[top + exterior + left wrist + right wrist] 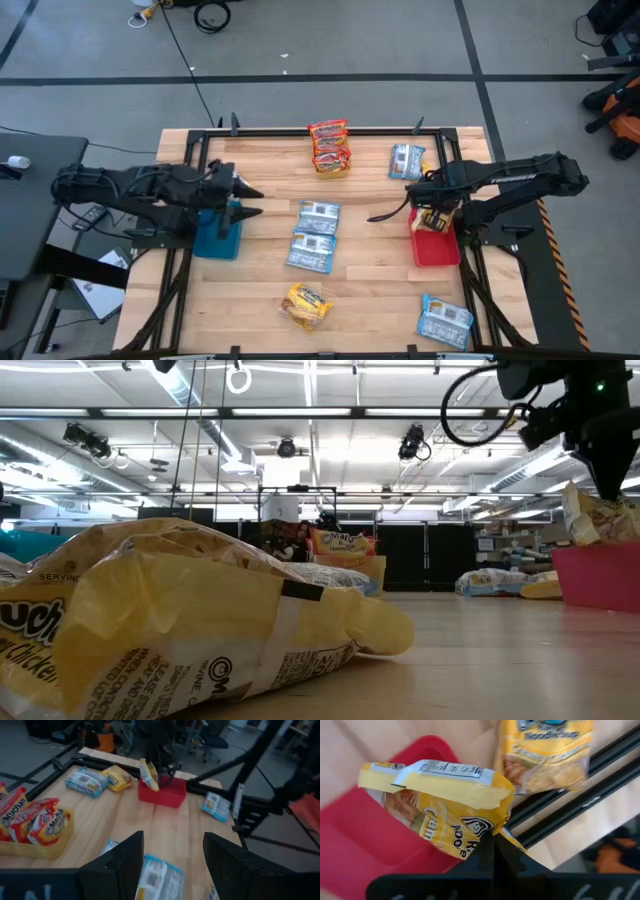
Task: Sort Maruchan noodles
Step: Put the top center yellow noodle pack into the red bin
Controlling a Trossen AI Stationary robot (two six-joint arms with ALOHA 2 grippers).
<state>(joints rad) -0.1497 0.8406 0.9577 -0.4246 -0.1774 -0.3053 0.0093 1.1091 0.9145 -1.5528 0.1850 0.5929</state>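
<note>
Yellow packet [451,807] pinched at its edge by right gripper [493,840], fingers pressed together on the wrapper, hanging over the red bin [436,243] at the table's right side. Same packet seen upright over that bin from left wrist view [149,774]. Second yellow packet [547,751] lying beyond the bin, beside the black table frame.

Red-and-white packets [329,146] stacked in the yellow bin [331,169] at the far middle edge of table [375,295]. Two blue-and-white packets [313,235] lying mid-table, one just behind the other. Another blue packet [406,160] near the far right, close to the right arm; one more [445,320] at the near right corner. Yellow-orange packet [306,305] at the near middle edge, filling the foreground in low view [200,620].

Left gripper [243,198] hovering above the blue bin [218,238] at the left side, fingers [117,865] spread apart, holding nothing.
</note>
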